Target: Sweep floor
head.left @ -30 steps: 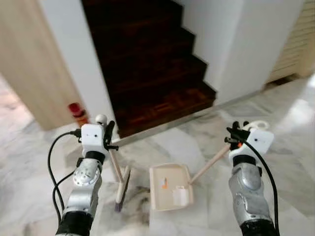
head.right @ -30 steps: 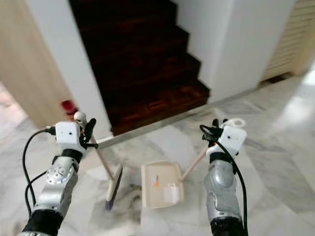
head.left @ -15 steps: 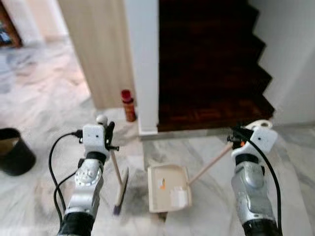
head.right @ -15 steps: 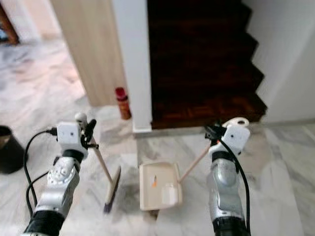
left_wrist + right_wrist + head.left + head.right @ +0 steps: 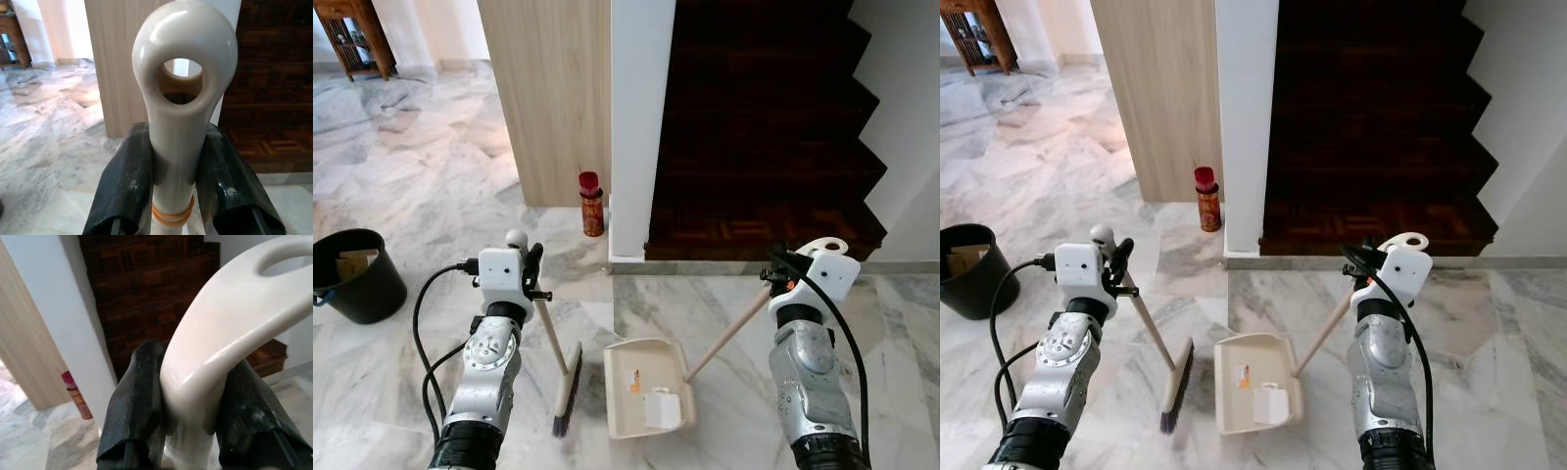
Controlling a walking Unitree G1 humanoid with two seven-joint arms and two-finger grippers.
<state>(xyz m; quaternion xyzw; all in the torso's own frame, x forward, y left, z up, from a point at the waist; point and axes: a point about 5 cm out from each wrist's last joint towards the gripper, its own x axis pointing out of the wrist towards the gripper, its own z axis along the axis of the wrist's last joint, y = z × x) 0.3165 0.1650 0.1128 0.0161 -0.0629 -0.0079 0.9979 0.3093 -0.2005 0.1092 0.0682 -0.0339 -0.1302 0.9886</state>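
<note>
While the robot stands on the marble floor (image 5: 401, 382) facing a dark wooden staircase (image 5: 764, 147), its left gripper (image 5: 171, 191) is clamped narrowly around the cream handle of the broom (image 5: 560, 377), both black fingers (image 5: 124, 186) pressing the shaft just below its ringed end. The broom slants down from that grip toward five o'clock, and its bristle head rests on the floor near the centre of the head view. Just beside it, at three o'clock from the bristles, lies the cream dustpan (image 5: 641, 367), flat on the marble with a white scrap (image 5: 662, 408) and a small orange bit (image 5: 633, 383) in its tray. The dustpan's long handle rises toward two o'clock into the right gripper (image 5: 188, 406), whose fingers (image 5: 142, 401) are closed tight on the looped top of that handle. A black bin (image 5: 352, 279) sits on the floor at nine o'clock, well apart from the broom. At two o'clock from the left gripper, a red spray can (image 5: 591, 204) stands upright against the base of the white wall (image 5: 641, 117), beside a light wooden panel (image 5: 548, 88). A piece of brown wooden furniture (image 5: 352, 39) shows at eleven o'clock, far off.
</note>
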